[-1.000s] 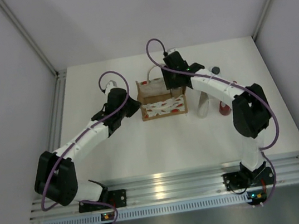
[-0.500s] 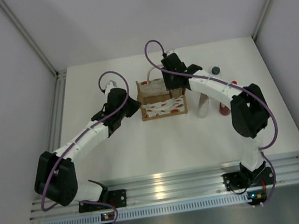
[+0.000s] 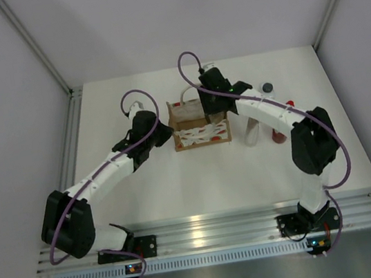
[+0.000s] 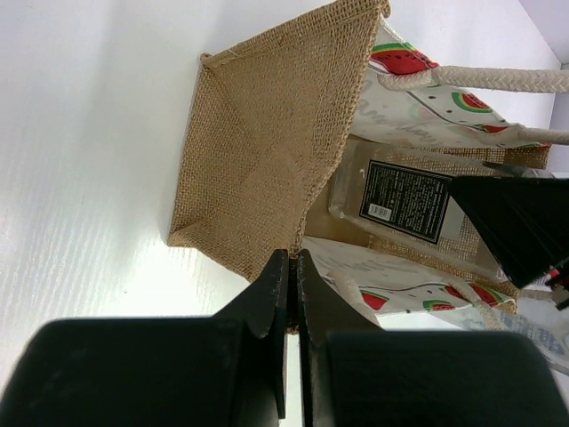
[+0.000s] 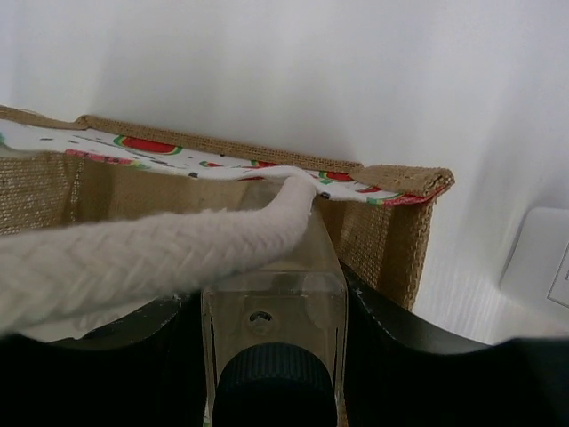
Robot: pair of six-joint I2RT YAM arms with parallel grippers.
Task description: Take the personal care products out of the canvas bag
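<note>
Canvas bag (image 3: 199,124): stands upright on the tabletop (image 3: 144,187), mouth open upward. One item is inside, the pale squarish bottle (image 5: 272,307). Its cap faces the right wrist camera. From the left wrist view its black label shows against the bag's inner wall.

Right gripper (image 3: 214,109): reaches down into the bag mouth. Its fingers (image 5: 384,334) are clamped on the two flanks of the squarish bottle. A white rope handle (image 5: 151,258) lies across the bottle's far end.

Left gripper (image 4: 292,265): at the bag's left end, fingers pressed together on the upper edge of the tan side panel.

Outside the bag, on the tabletop to its right: clear tapered bottle (image 3: 252,131), red bottle (image 3: 279,133) just beside it, and white bottle (image 3: 266,88) farther back. None touches either gripper.
</note>
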